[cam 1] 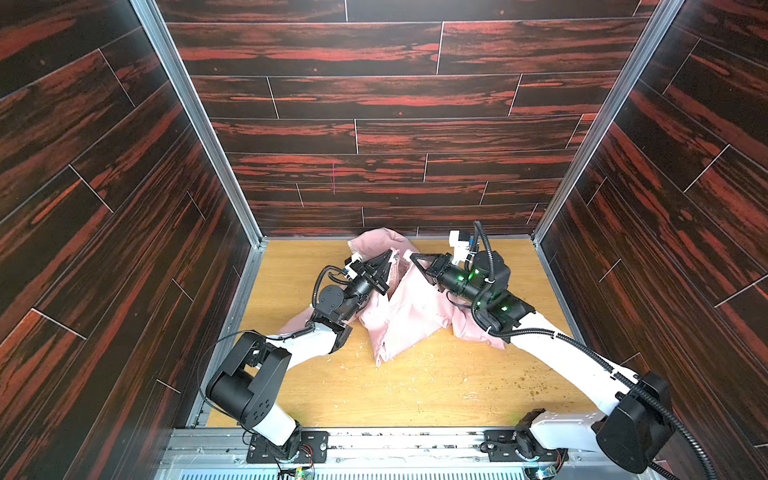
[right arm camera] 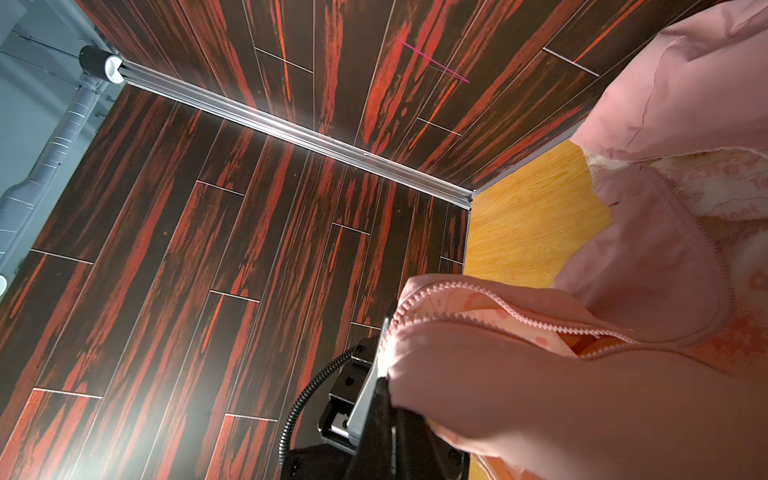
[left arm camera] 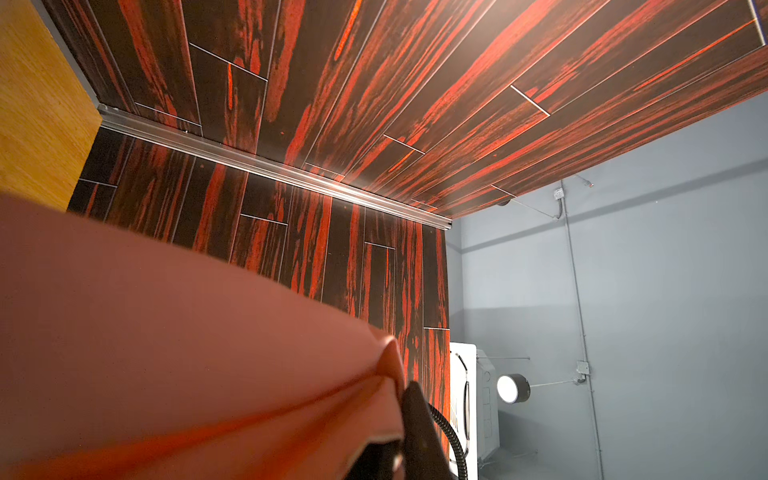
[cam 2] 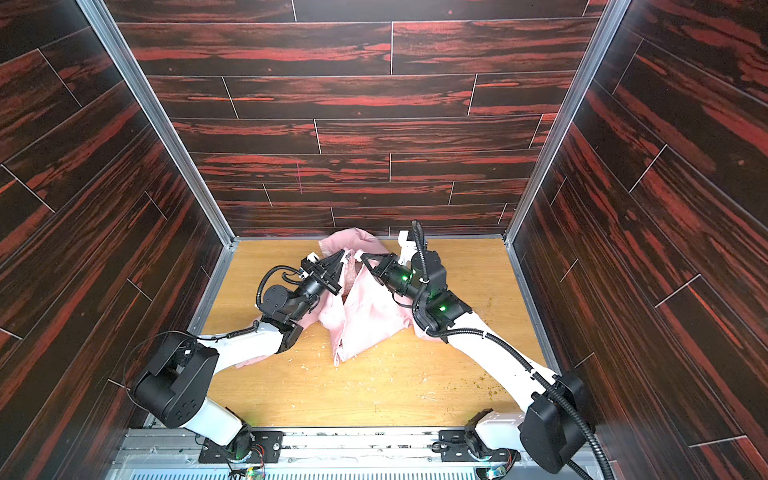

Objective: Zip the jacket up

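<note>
- Jacket (cam 1: pixel 409 316) lies front-up on table (cam 1: pixel 415 395), hood end toward back wall (cam 1: pixel 374 124), front open.
- Left gripper (cam 1: pixel 392 256) closed, pinching one front edge near the collar.
- Right gripper (cam 1: pixel 412 256) closed on the opposite zipper (right arm camera: pixel 457 309) edge; tips almost touching.
- Fabric partly hides both grippers' tips in wrist views.
- Crumbs (cam 1: pixel 536 388) scattered on table.

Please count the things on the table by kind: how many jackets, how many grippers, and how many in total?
jacket: 1
grippers: 2 (left gripper, right gripper)
total: 3
</note>
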Tool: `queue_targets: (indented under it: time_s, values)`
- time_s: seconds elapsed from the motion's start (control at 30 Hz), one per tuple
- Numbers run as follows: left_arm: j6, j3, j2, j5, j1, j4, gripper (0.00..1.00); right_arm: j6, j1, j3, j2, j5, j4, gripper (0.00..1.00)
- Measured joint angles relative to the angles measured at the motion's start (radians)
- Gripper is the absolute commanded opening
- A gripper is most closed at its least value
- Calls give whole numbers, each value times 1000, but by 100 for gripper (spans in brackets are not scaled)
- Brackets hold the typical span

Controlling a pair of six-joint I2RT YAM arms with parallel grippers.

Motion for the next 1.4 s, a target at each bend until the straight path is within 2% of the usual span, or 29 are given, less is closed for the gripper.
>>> queue_targets:
  time_s: [1.4]
  values:
    - [0, 0, 0, 7, -11, 0, 0, 5, 0, 27, 47, -3, -30, 0]
